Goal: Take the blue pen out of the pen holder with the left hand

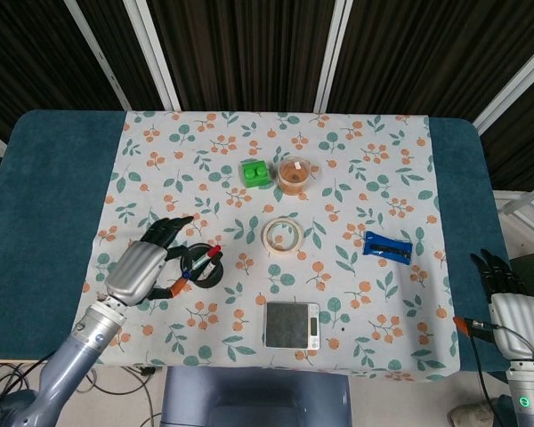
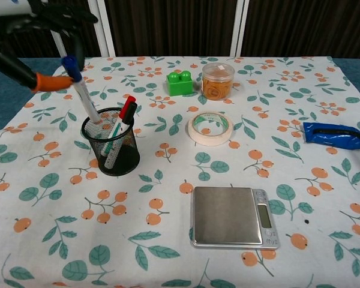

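My left hand (image 2: 33,36) is up at the top left of the chest view, raised above the pen holder (image 2: 111,144), and it pinches the blue pen (image 2: 81,96) near its blue cap, between an orange-tipped thumb and a dark finger above it. My other fingers are spread, not wrapped around the pen. The pen's long axis runs on a slant: cap end high and to the left in my hand, white barrel angling down and to the right, with its lower end just inside the holder's rim. So, as I judge it, the pen is mostly drawn out but not yet free of the holder; the move ahead is to go on lifting along that slant until the tip is over the rim.

In the head view my left hand (image 1: 141,267) sits just left of the holder (image 1: 200,265), well nearer than my right hand (image 1: 505,298), which hangs off the table's right edge with its fingers straight and close together, holding nothing.

A red pen (image 2: 126,108) and a black-capped one stand in the holder beside the blue pen's lower end. The risk I see is the tilted barrel catching the mesh rim or nudging the red pen as it comes clear.
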`<act>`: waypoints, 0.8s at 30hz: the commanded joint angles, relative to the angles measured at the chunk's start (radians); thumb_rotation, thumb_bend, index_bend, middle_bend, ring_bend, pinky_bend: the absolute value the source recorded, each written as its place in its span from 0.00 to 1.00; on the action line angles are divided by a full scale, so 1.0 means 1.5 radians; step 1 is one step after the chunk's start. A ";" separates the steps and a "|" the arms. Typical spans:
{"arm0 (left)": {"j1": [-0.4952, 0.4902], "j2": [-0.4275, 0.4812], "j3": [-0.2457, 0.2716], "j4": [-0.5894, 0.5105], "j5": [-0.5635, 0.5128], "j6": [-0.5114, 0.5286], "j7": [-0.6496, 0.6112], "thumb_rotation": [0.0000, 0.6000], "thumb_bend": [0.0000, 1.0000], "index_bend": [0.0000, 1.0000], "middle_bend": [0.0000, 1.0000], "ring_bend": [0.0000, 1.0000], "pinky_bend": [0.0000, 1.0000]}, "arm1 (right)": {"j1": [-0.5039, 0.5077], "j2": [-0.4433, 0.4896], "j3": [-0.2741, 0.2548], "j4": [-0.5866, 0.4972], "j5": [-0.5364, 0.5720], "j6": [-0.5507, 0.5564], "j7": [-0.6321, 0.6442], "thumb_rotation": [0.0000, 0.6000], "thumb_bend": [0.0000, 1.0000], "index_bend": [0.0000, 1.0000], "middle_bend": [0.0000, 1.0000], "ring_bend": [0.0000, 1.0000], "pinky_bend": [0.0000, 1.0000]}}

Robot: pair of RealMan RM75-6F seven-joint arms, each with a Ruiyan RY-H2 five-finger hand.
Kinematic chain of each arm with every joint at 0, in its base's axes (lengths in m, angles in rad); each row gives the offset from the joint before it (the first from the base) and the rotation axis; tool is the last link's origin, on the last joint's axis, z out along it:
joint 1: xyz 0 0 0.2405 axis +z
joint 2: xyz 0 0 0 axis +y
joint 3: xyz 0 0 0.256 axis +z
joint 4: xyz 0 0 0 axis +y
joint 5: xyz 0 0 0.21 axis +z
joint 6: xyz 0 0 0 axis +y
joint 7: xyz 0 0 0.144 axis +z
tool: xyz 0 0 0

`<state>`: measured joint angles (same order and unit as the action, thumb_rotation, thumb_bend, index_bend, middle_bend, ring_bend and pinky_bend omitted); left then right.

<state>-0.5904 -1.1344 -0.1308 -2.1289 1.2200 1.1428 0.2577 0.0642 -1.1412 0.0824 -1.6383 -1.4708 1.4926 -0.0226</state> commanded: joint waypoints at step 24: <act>0.045 0.003 0.000 0.303 0.115 -0.041 -0.437 1.00 0.38 0.56 0.04 0.00 0.00 | 0.000 0.000 0.000 -0.005 0.009 -0.006 -0.009 1.00 0.13 0.08 0.00 0.04 0.17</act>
<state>-0.4871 -1.0884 -0.1163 -1.7195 1.4026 1.1291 -0.3581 0.0636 -1.1418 0.0829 -1.6453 -1.4573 1.4839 -0.0366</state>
